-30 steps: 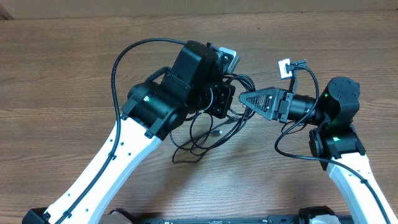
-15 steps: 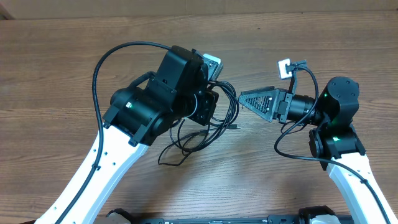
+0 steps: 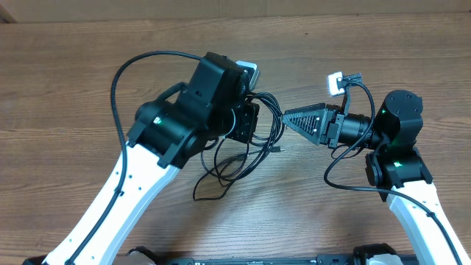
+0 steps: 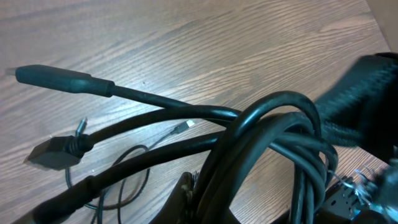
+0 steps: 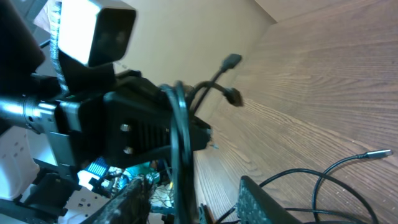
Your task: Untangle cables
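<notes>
2 tools: L tool [image 3: 254, 121] clamped on 1 tangle of cables [image 4: 261, 146]; R tool [image 3: 287, 116] jaws apart.

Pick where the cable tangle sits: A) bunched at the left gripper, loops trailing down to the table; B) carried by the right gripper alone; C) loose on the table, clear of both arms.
A: the cables bunch at the left gripper with loops trailing onto the table; the right gripper only points at them, fingers apart.

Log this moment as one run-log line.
left end effector: shut on tangled thin black cables | right end effector: open, one strand between jaws | cables: knotted
</notes>
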`<state>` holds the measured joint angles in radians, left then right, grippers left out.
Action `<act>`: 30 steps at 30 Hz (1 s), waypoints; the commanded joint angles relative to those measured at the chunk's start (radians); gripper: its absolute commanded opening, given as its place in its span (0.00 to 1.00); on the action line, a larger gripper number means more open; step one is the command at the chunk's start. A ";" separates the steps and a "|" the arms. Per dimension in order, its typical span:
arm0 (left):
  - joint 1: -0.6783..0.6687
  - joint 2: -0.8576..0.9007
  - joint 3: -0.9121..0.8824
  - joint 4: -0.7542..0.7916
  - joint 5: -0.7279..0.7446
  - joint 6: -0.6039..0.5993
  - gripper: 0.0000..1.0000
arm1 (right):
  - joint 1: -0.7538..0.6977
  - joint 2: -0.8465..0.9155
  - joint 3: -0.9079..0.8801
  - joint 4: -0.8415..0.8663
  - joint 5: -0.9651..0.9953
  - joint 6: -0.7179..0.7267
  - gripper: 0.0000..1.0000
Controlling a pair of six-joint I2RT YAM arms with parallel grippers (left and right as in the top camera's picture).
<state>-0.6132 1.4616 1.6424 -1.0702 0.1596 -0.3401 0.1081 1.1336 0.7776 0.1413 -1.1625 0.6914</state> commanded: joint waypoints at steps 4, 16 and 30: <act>0.003 0.044 0.010 0.010 0.017 -0.058 0.04 | 0.003 -0.005 0.007 0.006 0.001 -0.039 0.38; -0.034 0.044 0.010 0.083 0.024 -0.103 0.04 | 0.053 -0.005 0.007 0.005 0.001 -0.072 0.31; -0.037 0.046 0.010 0.082 0.019 -0.113 0.04 | 0.057 -0.005 0.007 -0.024 0.018 -0.072 0.09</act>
<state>-0.6418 1.5082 1.6424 -0.9977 0.1677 -0.4393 0.1535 1.1336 0.7776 0.1123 -1.1461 0.6285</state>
